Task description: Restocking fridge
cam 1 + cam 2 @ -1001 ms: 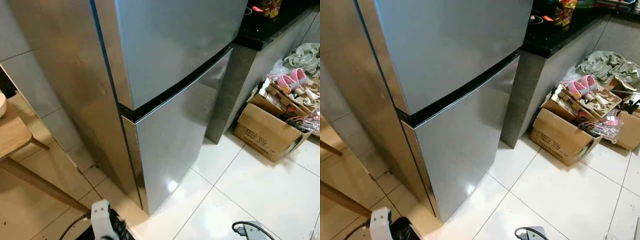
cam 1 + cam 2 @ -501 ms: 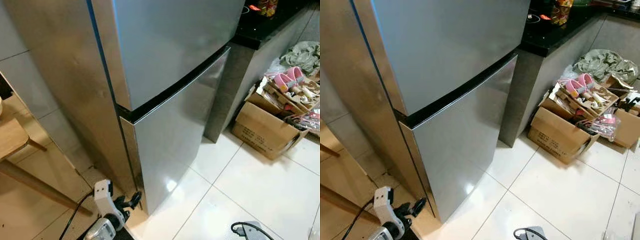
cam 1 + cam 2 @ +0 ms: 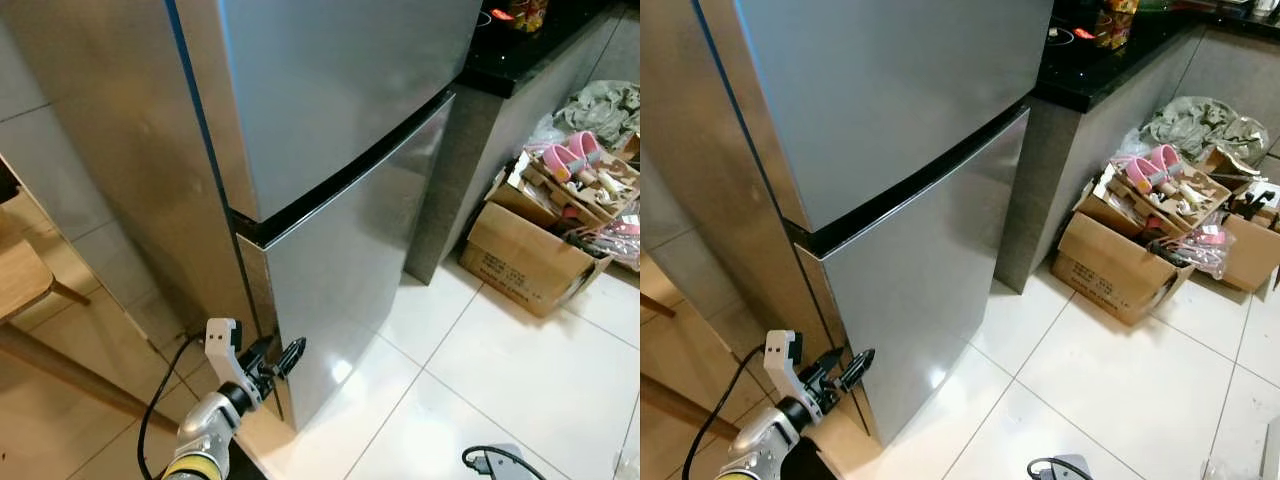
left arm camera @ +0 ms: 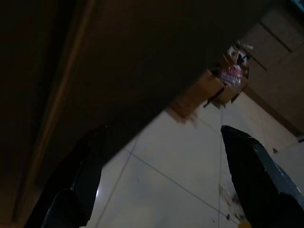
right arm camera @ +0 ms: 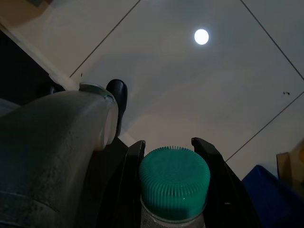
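At the fridge's lower corner, our left gripper reaches in, fingers spread.
Before us stands one silver fridge, both doors shut; our right gripper clamps one green-capped bottle over white tiles. Two cardboard boxes of clutter sit on the floor beside the dark counter; print unreadable.

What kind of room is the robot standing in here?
Most likely a home kitchen. A tall steel fridge stands beside a black counter on white floor tiles, with a cardboard box of household clutter nearby. The left pincer reaches toward the fridge's lower door.
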`<state>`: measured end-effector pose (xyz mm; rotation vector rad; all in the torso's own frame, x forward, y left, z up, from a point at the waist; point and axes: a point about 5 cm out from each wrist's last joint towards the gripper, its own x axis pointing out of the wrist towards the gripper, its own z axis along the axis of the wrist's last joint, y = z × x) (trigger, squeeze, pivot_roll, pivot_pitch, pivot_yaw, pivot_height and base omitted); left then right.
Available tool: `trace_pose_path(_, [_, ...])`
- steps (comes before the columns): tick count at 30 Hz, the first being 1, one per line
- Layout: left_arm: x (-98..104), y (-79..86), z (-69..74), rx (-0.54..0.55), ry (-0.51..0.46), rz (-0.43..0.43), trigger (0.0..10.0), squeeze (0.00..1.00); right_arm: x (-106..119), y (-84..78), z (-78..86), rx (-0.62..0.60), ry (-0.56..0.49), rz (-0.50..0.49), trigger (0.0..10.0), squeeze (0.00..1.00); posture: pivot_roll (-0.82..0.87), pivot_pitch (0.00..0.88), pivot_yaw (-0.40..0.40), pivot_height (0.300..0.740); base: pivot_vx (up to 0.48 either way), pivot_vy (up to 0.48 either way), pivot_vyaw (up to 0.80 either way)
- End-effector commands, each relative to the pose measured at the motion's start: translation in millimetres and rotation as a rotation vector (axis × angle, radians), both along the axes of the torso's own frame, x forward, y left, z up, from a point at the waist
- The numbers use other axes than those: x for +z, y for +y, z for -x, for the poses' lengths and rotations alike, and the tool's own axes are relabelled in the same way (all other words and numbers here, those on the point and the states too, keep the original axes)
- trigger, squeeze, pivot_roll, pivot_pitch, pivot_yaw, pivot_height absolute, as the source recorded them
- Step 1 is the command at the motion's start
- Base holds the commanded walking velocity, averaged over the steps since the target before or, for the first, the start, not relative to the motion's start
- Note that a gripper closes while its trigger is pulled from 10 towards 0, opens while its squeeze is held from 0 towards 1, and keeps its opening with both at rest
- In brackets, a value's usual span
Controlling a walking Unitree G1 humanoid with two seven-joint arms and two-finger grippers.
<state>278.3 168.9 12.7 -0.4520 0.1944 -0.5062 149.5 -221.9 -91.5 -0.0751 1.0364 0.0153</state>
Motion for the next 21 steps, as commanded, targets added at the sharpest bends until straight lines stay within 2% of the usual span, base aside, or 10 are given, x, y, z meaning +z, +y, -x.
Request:
trace_pose_path(1, [6.1, -6.4, -4.0, -0.029, -0.045, 0.005, 10.0, 0.0, -2.2, 0.4, 5.3, -0.002, 0.019, 0.001, 10.0, 0.0, -0.03, 0.089, -0.018, 0.74, 0.0, 0.0, 0.0])
trace_pose_path(4, [26.5, -10.3, -17.5, -0.049, -0.163, 0.001, 10.0, 0.0, -2.3, 0.2, 5.7, -0.004, 0.019, 0.001, 10.0, 0.0, -0.03, 0.089, -0.019, 0.74, 0.0, 0.0, 0.0])
trace_pose_path(8, [37.3, -11.4, -24.4, -0.051, -0.215, 0.008, 10.0, 0.0, -2.3, 0.2, 5.7, -0.004, 0.02, 0.001, 10.0, 0.0, -0.03, 0.089, -0.019, 0.74, 0.0, 0.0, 0.0])
trace_pose_path(12, [60.2, -18.9, -36.0, -0.1, -0.321, 0.017, 10.0, 0.0, -2.3, 0.2, 5.7, -0.005, 0.019, 0.001, 10.0, 0.0, -0.03, 0.091, -0.019, 0.74, 0.0, 0.0, 0.0])
trace_pose_path(16, [72.5, -25.7, -39.8, -0.154, -0.375, 0.032, 10.0, 0.0, -2.2, 0.4, 5.3, -0.005, 0.018, 0.0, 10.0, 0.0, -0.03, 0.09, -0.019, 0.74, 0.0, 0.0, 0.0])
trace_pose_path(21, [79.4, -39.0, -37.3, -0.26, -0.411, 0.052, 10.0, 0.0, -2.3, 0.6, 5.3, -0.005, 0.018, 0.0, 10.0, 0.0, -0.03, 0.092, -0.019, 0.74, 0.0, 0.0, 0.0])
